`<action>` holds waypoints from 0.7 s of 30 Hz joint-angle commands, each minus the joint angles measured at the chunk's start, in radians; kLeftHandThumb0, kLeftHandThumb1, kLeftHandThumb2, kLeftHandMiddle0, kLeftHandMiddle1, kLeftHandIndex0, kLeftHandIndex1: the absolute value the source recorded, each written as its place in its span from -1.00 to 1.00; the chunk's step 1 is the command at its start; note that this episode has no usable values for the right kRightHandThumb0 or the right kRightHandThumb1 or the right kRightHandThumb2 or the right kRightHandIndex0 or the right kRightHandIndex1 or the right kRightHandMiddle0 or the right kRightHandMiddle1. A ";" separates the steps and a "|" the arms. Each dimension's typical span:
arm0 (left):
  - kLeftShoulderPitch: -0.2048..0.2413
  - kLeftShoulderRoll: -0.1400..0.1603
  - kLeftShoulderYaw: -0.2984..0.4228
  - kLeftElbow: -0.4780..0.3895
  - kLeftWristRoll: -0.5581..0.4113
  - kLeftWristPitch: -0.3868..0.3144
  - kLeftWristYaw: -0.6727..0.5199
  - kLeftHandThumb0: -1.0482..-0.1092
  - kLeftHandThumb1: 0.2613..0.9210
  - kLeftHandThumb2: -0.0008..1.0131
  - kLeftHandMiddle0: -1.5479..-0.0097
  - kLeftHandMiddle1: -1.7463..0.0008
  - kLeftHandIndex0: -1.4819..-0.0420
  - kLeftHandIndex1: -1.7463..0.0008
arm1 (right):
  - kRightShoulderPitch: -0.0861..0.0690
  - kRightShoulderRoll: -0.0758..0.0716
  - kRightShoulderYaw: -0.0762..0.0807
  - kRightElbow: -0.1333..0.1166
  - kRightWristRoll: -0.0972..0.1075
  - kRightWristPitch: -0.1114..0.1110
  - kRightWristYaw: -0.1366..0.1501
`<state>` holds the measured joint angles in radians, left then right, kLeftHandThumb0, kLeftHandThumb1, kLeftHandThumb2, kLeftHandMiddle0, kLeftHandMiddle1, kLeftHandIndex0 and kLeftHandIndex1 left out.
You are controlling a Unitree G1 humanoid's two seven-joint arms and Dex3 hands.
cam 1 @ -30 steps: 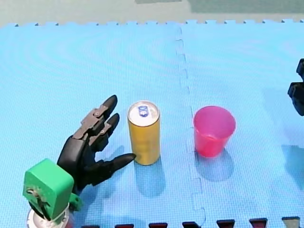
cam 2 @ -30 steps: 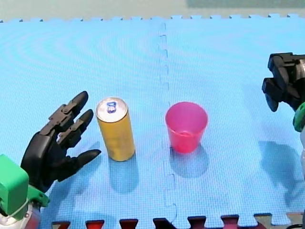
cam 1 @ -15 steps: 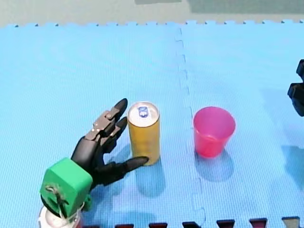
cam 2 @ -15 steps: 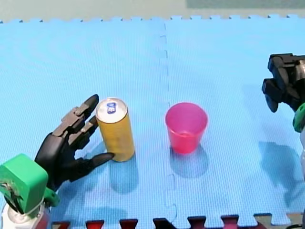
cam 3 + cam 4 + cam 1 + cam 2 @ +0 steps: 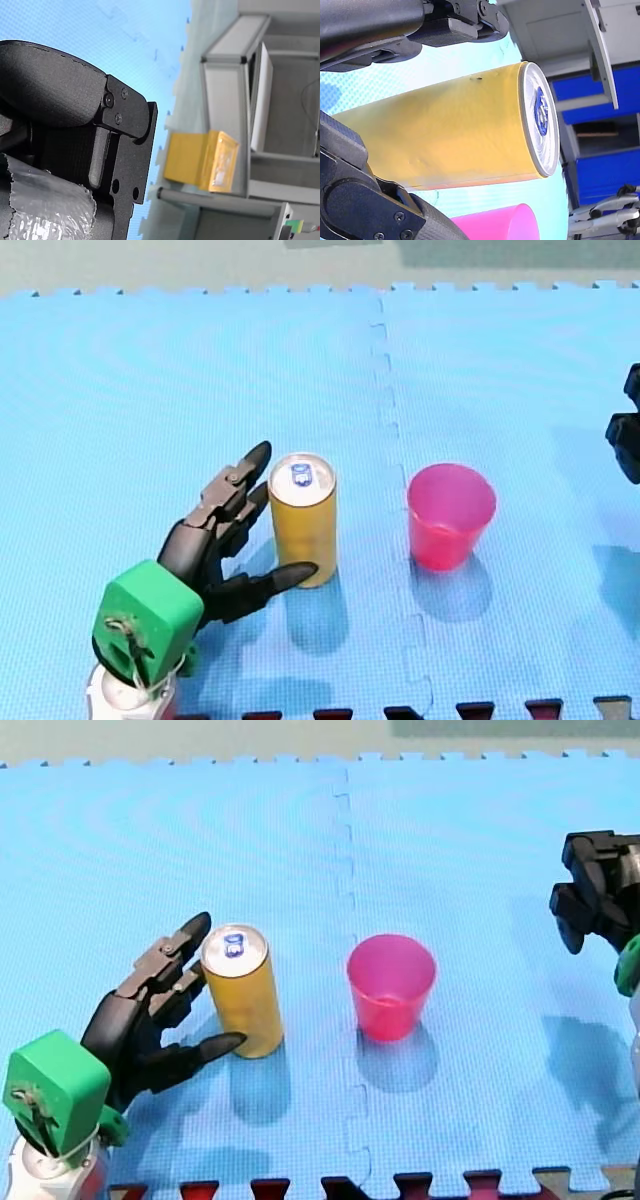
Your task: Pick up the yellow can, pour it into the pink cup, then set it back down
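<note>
The yellow can [image 5: 303,520] stands upright on the blue foam mat [image 5: 200,370], silver top with a blue tab. My left hand [image 5: 232,532] is open around its left side: two fingers [image 5: 240,485] reach behind the can near its top and the thumb [image 5: 275,580] lies in front of its base. The second wrist view shows the can [image 5: 445,135] close between the same black fingers [image 5: 370,20], with the cup's rim [image 5: 500,225] beyond. The pink cup [image 5: 450,515] stands upright a short way right of the can. My right hand [image 5: 595,890] hovers at the far right.
The mat's jigsaw seam [image 5: 390,410] runs between can and cup. The mat's front edge [image 5: 300,1188] lies close below the left arm's green wrist block [image 5: 55,1095]. In the first wrist view a yellow box [image 5: 200,160] and grey frames [image 5: 225,75] stand off the mat.
My left hand has moved right, up to the can, so its fingers and thumb now bracket it. The can, the cup and the right hand have stayed in place.
</note>
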<state>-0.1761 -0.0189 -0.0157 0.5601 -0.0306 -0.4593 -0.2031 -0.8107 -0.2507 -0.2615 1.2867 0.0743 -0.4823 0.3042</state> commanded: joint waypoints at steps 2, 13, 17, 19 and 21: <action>-0.005 0.004 -0.003 -0.007 -0.002 0.006 -0.002 -0.26 0.12 -1.00 0.73 1.00 0.78 1.00 | -0.004 -0.004 0.000 -0.003 0.001 -0.002 -0.002; -0.025 0.014 0.002 0.004 -0.010 0.016 -0.015 -0.27 0.14 -1.00 0.74 1.00 0.78 1.00 | -0.003 -0.008 0.012 -0.008 -0.011 -0.015 -0.015; -0.038 0.026 0.001 0.001 -0.006 0.031 -0.017 -0.31 0.15 -0.99 0.73 1.00 0.77 1.00 | -0.002 -0.009 0.015 -0.010 -0.012 -0.018 -0.015; -0.046 0.034 -0.002 0.003 0.000 0.036 -0.019 -0.34 0.17 -0.99 0.73 1.00 0.77 1.00 | -0.002 -0.009 0.015 -0.011 -0.011 -0.019 -0.015; -0.052 0.038 -0.004 0.006 0.004 0.041 -0.020 -0.36 0.18 -0.99 0.73 0.99 0.77 1.00 | -0.001 -0.009 0.015 -0.011 -0.011 -0.019 -0.014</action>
<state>-0.2208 0.0112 -0.0183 0.5623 -0.0283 -0.4233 -0.2216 -0.8108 -0.2540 -0.2470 1.2805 0.0627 -0.4962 0.2902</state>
